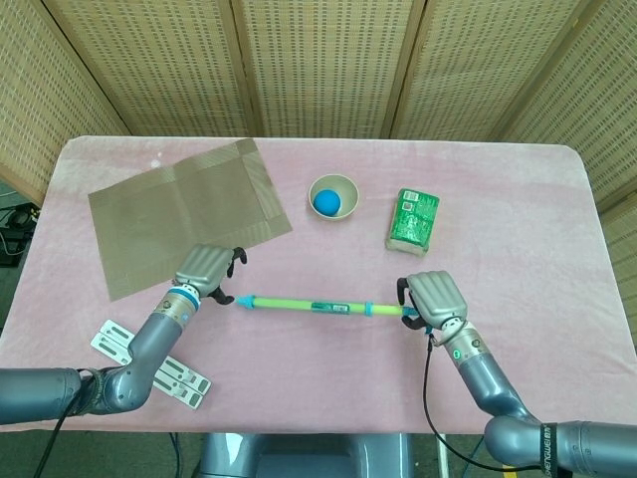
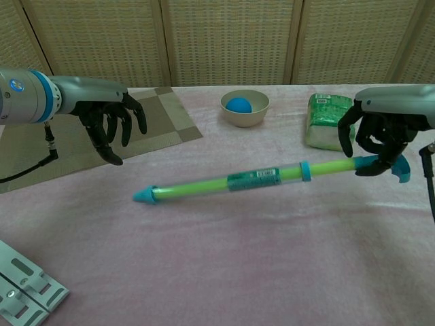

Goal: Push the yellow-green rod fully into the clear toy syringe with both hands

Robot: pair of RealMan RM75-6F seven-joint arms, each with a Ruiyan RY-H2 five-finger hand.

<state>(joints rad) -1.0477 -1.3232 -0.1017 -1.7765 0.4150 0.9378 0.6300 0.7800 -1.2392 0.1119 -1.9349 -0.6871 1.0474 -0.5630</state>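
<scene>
Item: clear toy syringe (image 2: 258, 178), lying slantwise just above the pink counter (image 1: 299, 368), teal tip (image 2: 143, 196) low and free.
Item: yellow-green rod (image 2: 329, 166), a short length not yet inside.
Item: right hand (image 2: 380, 136), fingers curled around the rod's teal end.
Item: left hand (image 2: 109, 125), fingers spread, holding nothing, apart from the tip.
Handling, as judged: brace the tip with the left hand first, then press the rod along the barrel's axis.
Beyond: bowl with blue ball (image 1: 332, 196), green packet (image 1: 412, 218).
</scene>
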